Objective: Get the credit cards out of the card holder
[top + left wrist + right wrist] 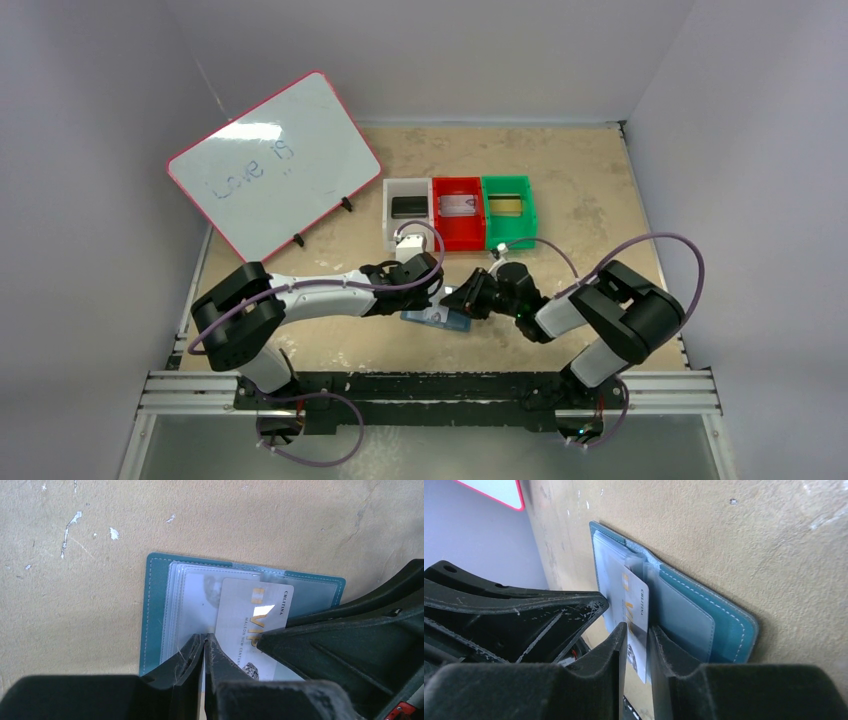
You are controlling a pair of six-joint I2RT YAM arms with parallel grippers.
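The slate-blue card holder [445, 322] lies open on the table between both arms, its teal cover [155, 605] and paler pocket [684, 615] facing up. A silvery-grey credit card [250, 615] with gold lettering sticks halfway out of the clear sleeves. My left gripper [205, 637] is shut, its tips pressed on the sleeves just left of the card. My right gripper [638, 630] stands slightly open with the card's [636, 605] free end between its fingers. In the top view the left gripper [437, 288] and right gripper [462, 298] meet over the holder.
Behind the holder stand a white bin [391, 225] with a black card, a red bin [459, 238] with a silvery card and a green bin [510, 238] with a gold card. A pink-edged whiteboard [272, 165] leans at the back left.
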